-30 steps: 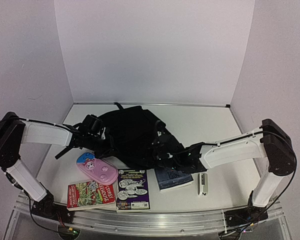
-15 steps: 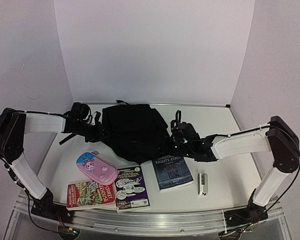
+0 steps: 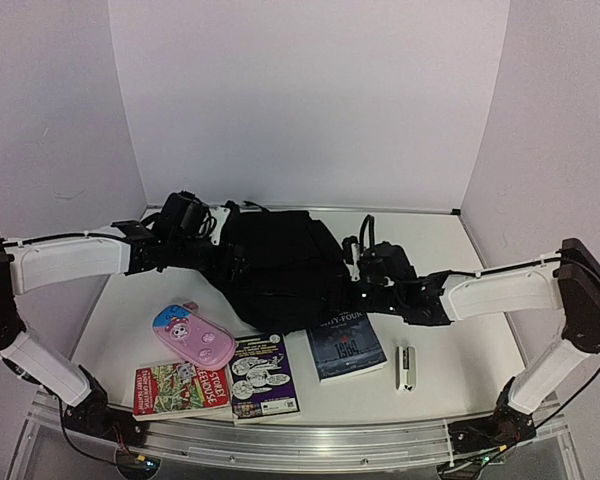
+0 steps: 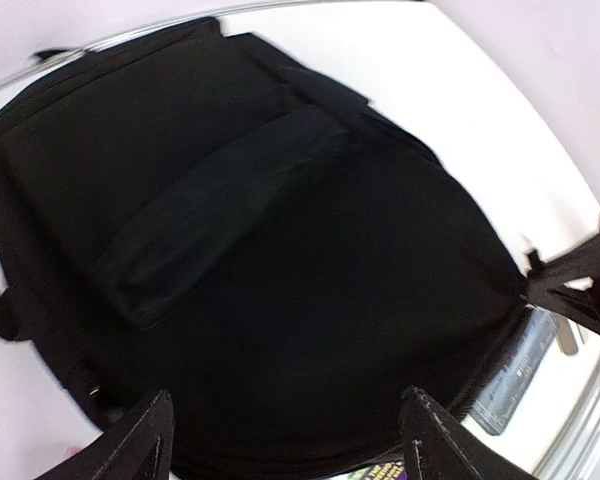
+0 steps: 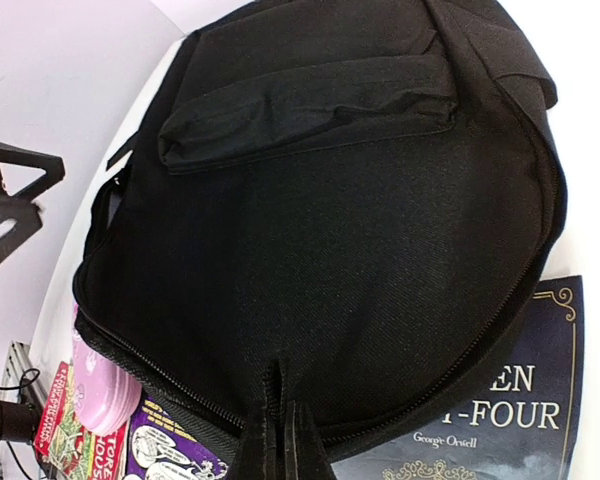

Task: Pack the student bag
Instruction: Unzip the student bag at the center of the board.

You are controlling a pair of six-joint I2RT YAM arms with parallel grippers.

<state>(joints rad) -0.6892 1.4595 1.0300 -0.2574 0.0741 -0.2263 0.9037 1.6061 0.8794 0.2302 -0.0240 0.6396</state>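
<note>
I see the left fingers (image 4: 140, 450) spread wide over the student bag (image 3: 280, 265). The right fingers (image 5: 275, 445) are pressed together at its zipper edge, I'd guess to anchor it.

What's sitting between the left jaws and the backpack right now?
Nothing visible. In the left wrist view the open jaws hang directly over the backpack, with only its black fabric showing between them.

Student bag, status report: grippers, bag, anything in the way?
Left gripper open, empty, over student bag. Right gripper shut at its near edge. Bag flat, looks zipped. Blue book partly under it.
</note>
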